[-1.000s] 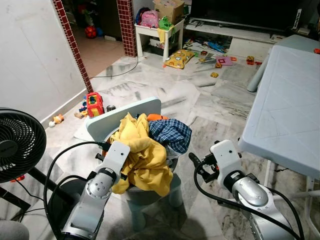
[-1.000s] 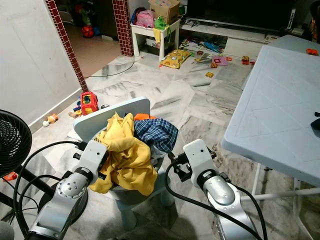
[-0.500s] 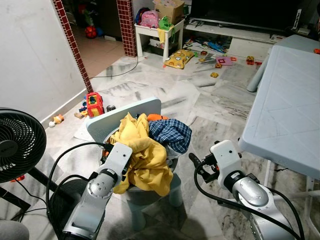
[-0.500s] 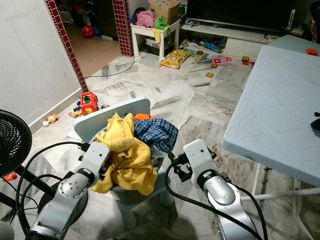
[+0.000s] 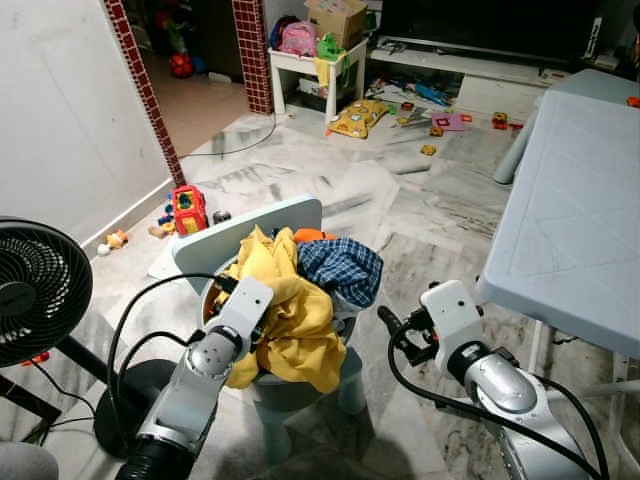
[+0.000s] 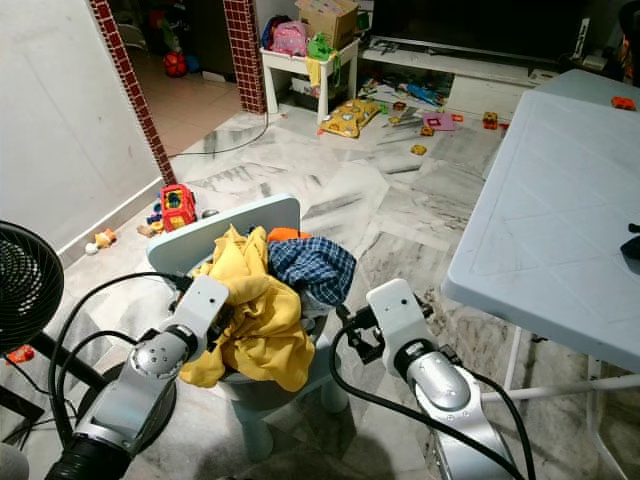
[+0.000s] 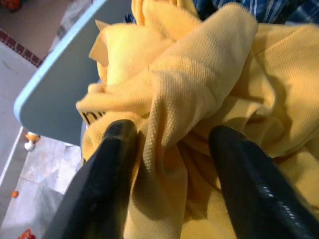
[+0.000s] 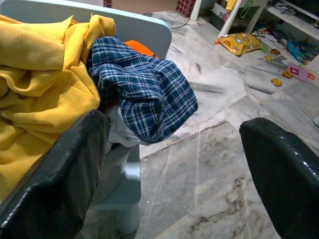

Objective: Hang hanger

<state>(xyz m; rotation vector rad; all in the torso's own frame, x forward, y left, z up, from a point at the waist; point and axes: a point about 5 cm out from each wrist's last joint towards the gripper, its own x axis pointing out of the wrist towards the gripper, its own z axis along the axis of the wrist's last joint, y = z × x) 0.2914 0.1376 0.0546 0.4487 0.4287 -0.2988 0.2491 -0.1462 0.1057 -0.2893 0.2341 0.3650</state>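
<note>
Left eye view: a marble floor [image 5: 420,200] runs back to a toy-strewn corner, with a pale plastic surface [image 5: 570,230] at the right and a black fan [image 5: 35,290] at the left. Between them stands a small pale-blue chair [image 5: 250,225] heaped with clothes, a yellow garment [image 5: 290,320] spilling over the seat's front edge and a blue plaid shirt [image 5: 340,268] bunched against its right side, an orange scrap just behind. No hanger can be made out in the pile. The left end effector [image 7: 169,144] is pressed into the yellow garment at the chair's left edge; the wrist view shows its two black fingers [image 7: 112,164] parted, a thick fold of yellow cloth bulging between them but not pinched. The right end effector [image 8: 174,169] hovers off the chair's right side, just beside the plaid shirt, its fingers [image 8: 60,179] spread wide and holding nothing. A red toy truck [image 5: 188,208] lies on the floor near the wall.
</note>
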